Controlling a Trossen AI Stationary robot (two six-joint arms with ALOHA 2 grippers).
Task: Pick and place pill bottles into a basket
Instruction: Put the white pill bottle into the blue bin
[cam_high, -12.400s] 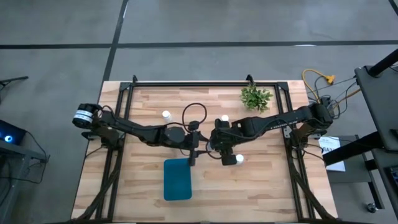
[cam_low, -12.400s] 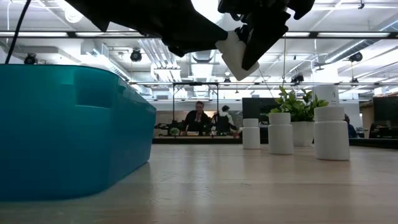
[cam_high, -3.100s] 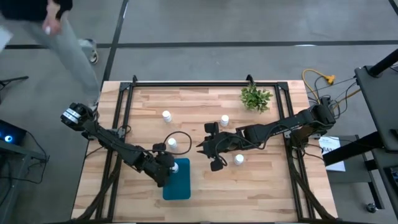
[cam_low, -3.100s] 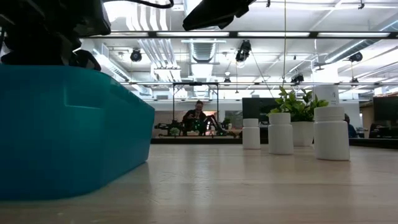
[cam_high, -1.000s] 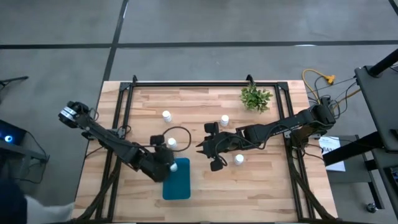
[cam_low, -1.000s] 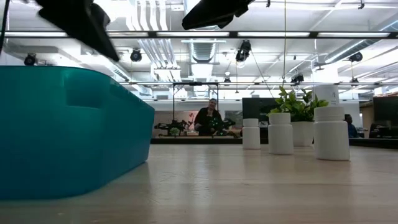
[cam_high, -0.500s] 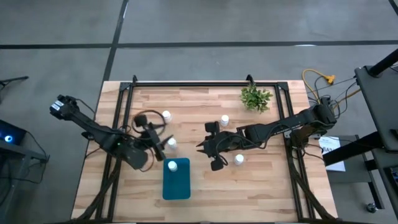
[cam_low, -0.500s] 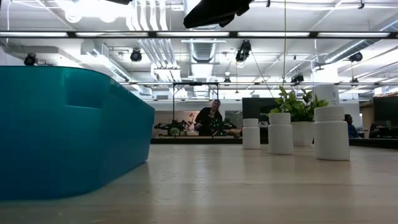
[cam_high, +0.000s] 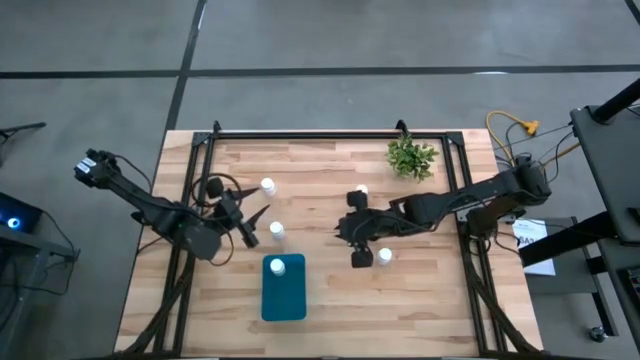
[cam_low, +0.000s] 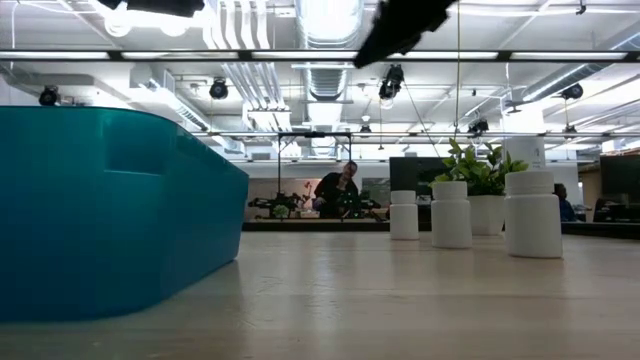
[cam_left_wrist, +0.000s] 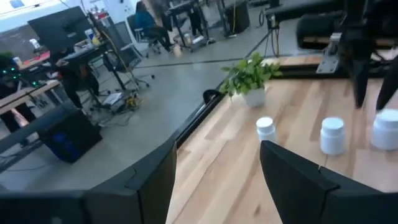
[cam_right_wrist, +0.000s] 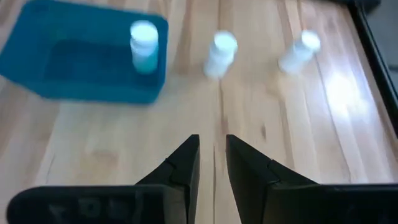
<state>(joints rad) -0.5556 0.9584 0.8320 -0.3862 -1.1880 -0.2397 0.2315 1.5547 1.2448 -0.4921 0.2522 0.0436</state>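
My left tool (cam_high: 250, 228) hung over the left side of the table (cam_high: 330, 300), its fingers well apart and holding nothing. The nearest bottle (cam_high: 275, 231) stood upright just beside it, toward the table's middle. I judged picking up a bottle with my right tool to be the step in hand.

The basket (cam_high: 285, 298) sat near the front edge, close to the bottle by my left tool, with one bottle (cam_high: 277, 265) already standing in its far end. Another loose bottle (cam_high: 267, 186) stood farther back.

To do it well, I needed to bring both fingers down around the bottle's body below the cap. The bottle should be centred between them before closing, so that neither finger nudged it over. A light white cylinder would likely tip or roll at a glancing touch. Lifting straight up would clear the basket wall, and setting down in the open near end would avoid the bottle already there.

My right tool (cam_high: 356, 240) moved near the table's middle, its fingers only a narrow gap apart and empty. Three more bottles stood on its side, one behind it (cam_high: 361, 190), one under its arm and one in front (cam_high: 383, 257).
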